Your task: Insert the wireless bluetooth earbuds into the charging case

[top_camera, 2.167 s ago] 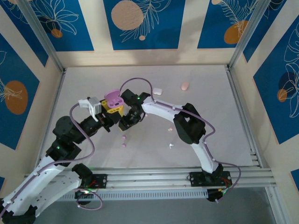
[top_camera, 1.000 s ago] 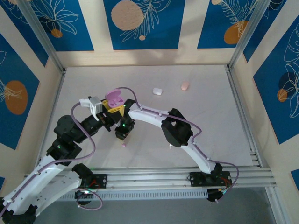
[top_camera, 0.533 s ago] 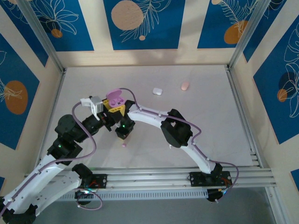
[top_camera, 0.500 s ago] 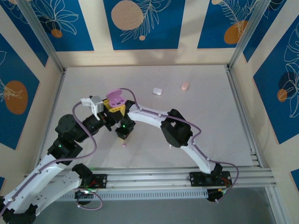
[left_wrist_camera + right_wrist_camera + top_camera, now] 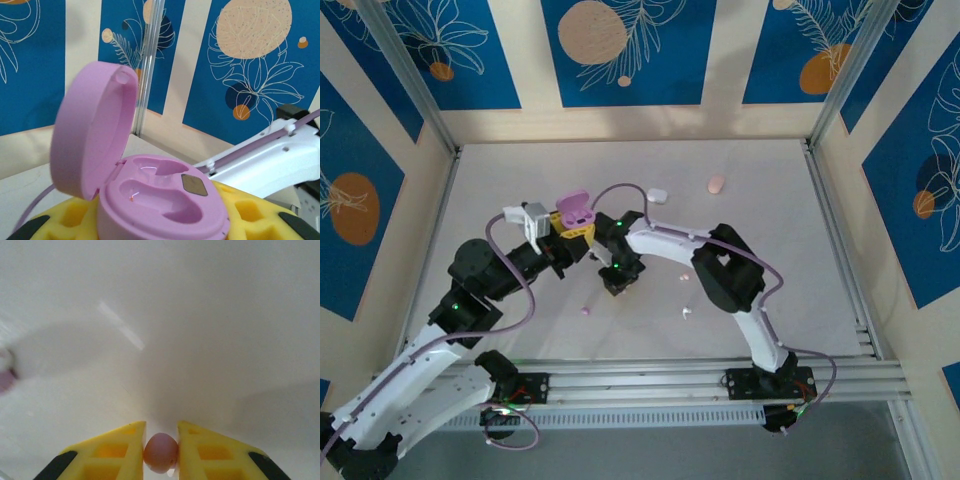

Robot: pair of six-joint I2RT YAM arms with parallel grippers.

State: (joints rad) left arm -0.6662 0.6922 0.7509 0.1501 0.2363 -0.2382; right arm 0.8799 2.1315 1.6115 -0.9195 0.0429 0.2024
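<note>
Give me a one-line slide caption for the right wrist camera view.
Right pincer shut on a tiny mauve earbud, held over the white table.

Purple charging case (image 5: 160, 200) is sitting upright between the left gripper (image 5: 574, 226) fingers, with its lid (image 5: 95, 130) standing hinged open and both bud wells lying empty. One pale purple-pink earbud (image 5: 161, 453) is sitting pinched in the right gripper (image 5: 161, 441). Second purple bud (image 5: 584, 312) is lying loose on the table (image 5: 790, 250), with a white bud (image 5: 687, 313) well to its right. White case (image 5: 656, 195) and peach case (image 5: 717, 185) are lying farther back.
</note>
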